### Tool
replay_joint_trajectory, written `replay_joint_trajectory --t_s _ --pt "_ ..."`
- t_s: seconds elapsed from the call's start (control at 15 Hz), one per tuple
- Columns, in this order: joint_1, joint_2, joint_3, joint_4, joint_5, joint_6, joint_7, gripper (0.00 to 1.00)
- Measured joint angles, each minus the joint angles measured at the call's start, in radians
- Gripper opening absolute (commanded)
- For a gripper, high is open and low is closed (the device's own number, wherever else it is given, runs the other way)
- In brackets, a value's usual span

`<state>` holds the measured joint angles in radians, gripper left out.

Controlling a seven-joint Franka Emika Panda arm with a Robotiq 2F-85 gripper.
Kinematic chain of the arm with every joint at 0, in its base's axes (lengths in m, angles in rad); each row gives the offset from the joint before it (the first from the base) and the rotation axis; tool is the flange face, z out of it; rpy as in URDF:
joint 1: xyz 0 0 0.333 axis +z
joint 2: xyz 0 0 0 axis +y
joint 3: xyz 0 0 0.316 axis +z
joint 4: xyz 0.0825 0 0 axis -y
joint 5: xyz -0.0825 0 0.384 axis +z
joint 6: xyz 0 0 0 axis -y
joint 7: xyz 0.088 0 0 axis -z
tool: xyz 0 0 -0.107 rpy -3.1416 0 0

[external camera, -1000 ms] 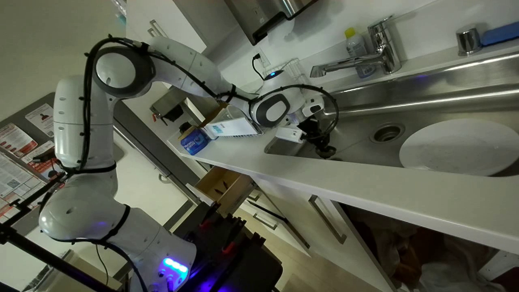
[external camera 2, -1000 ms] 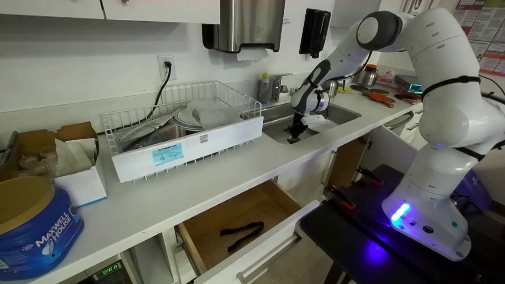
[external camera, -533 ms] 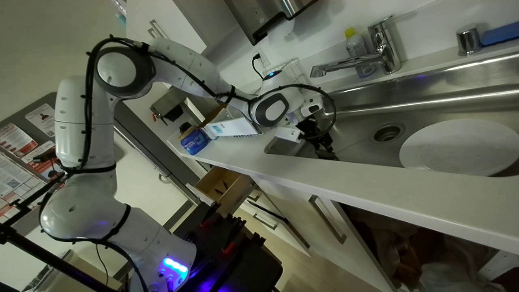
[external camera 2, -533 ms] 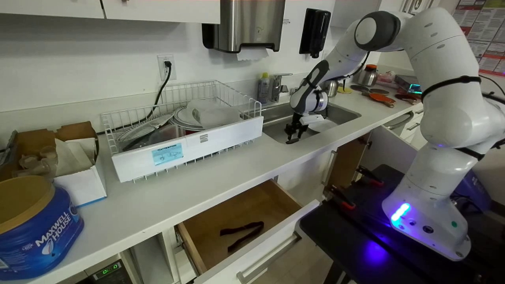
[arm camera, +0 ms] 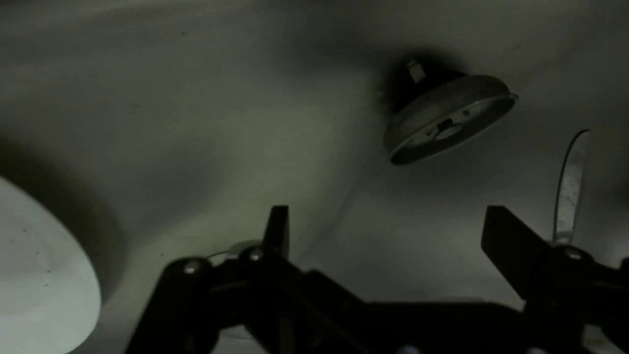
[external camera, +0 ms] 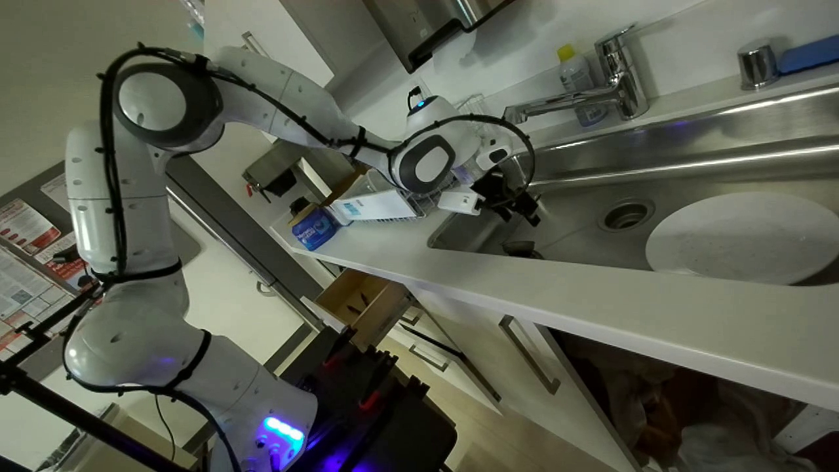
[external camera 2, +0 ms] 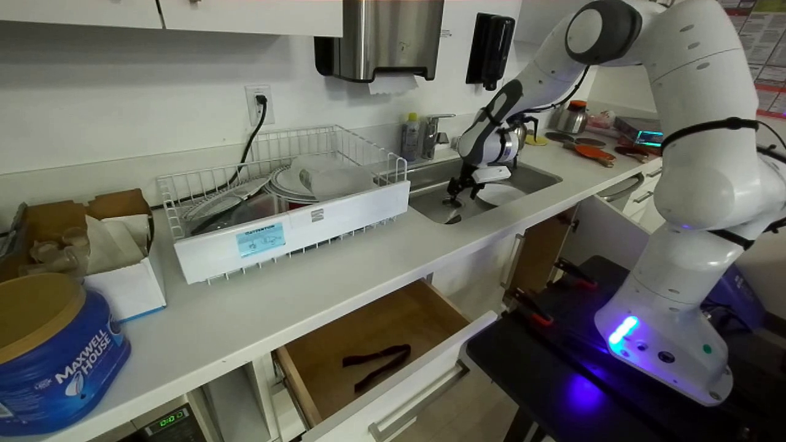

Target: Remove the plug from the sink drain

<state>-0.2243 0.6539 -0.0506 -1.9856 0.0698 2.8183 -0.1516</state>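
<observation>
The plug (arm camera: pixel 449 120), a dark metal strainer cup with a small stem, lies tipped on its side on the sink (external camera: pixel 577 246) floor. In both exterior views the plug (external camera: pixel 519 247) rests near the sink's front edge, and the plug (external camera 2: pixel 454 219) sits apart from the gripper. The drain (external camera: pixel 626 215) is uncovered; in the wrist view one finger mostly hides it. My gripper (arm camera: pixel 385 216) stands wide open, with nothing between its fingers (arm camera: pixel 279 231). In an exterior view the gripper (external camera 2: pixel 465 195) hovers over the sink, above the plug.
A white plate (external camera: pixel 741 236) lies in the sink beyond the drain. A knife-like blade (arm camera: pixel 570 189) lies beside the plug. The faucet (external camera: pixel 577 98) reaches over the sink from the back. A dish rack (external camera 2: pixel 295 215) stands on the counter, and a drawer (external camera 2: pixel 374 344) below is pulled out.
A second ago my gripper was shut on the plug low in the sink. It has opened, let go of the plug and risen away; the plug stays behind on the sink floor.
</observation>
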Motion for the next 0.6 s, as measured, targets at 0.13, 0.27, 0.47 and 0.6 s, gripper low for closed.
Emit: replay_joint_trajectory --t_s 0.13,0.27,0.47,0.6 --pt "-0.011 -0.067 -0.001 -0.046 -0.010 0.004 -0.005 1.00" --pt "-0.022 -0.135 -0.004 -0.088 -0.017 0.008 -0.007 1.00" --pt "-0.042 -0.230 -0.004 -0.142 -0.017 0.008 -0.040 1.00" --pt "-0.053 -0.284 -0.004 -0.171 -0.016 0.008 -0.062 1.00"
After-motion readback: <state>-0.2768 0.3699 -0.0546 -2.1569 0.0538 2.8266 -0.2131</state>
